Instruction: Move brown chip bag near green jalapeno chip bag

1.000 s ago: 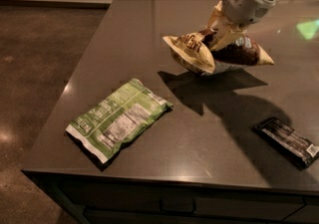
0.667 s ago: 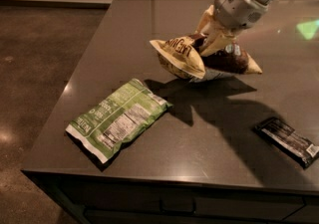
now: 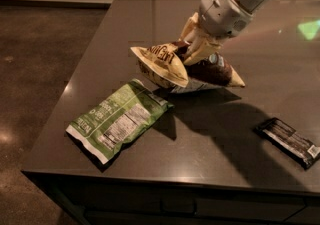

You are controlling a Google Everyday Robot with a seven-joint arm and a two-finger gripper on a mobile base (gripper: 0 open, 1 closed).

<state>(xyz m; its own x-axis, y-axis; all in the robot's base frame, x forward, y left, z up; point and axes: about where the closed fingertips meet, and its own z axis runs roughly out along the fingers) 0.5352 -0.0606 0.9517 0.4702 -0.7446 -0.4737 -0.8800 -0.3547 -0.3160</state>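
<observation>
brown chip bag [image 3: 172, 66] tilted, looks lifted off the table [image 3: 150, 14] w/ shadow under it | gripper [image 3: 194, 49] clamped on its top, arm coming in from upper right | bag's left end just beside green jalapeno chip bag [image 3: 117, 121], lying flat front-left | black bar wrapper [image 3: 289, 141] well apart, front-right

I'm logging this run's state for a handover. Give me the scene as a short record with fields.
gripper: above the table centre, jaws shut on brown chip bag
brown chip bag: held, seemingly lifted, close behind-right of green jalapeno chip bag
green jalapeno chip bag: flat on table, front left, label up
black bar wrapper: flat, front right
</observation>
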